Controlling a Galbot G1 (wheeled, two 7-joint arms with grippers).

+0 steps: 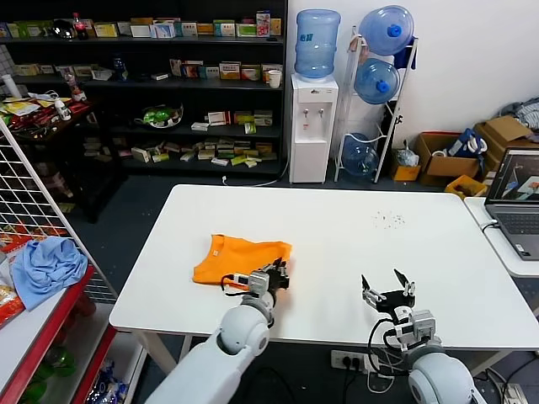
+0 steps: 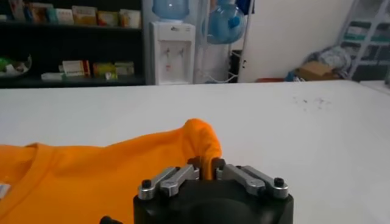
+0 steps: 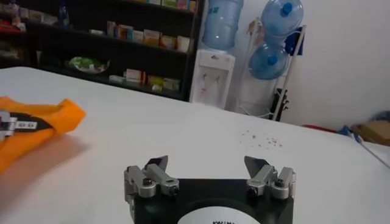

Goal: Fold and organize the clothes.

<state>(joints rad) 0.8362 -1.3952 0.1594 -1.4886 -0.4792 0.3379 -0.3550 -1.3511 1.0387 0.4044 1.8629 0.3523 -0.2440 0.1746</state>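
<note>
The bright orange T-shirt (image 1: 236, 257) lies partly folded on the white table (image 1: 337, 227), left of centre. My left gripper (image 1: 278, 276) is at its near right corner, shut on a raised fold of the orange fabric (image 2: 201, 143); in the left wrist view my left gripper (image 2: 206, 165) has its fingertips pinching the cloth. My right gripper (image 1: 387, 290) is open and empty above the table's near right part, apart from the shirt. The right wrist view shows my right gripper (image 3: 206, 163) with its jaws spread, and the shirt (image 3: 36, 125) far off. Some lettering shows on the white disc at my right gripper's base.
A light blue cloth (image 1: 46, 265) lies on a red rack left of the table. A laptop (image 1: 515, 202) sits on a side table at right. Small dark specks (image 1: 389, 219) mark the table's far right. Shelves and a water dispenser (image 1: 313, 126) stand behind.
</note>
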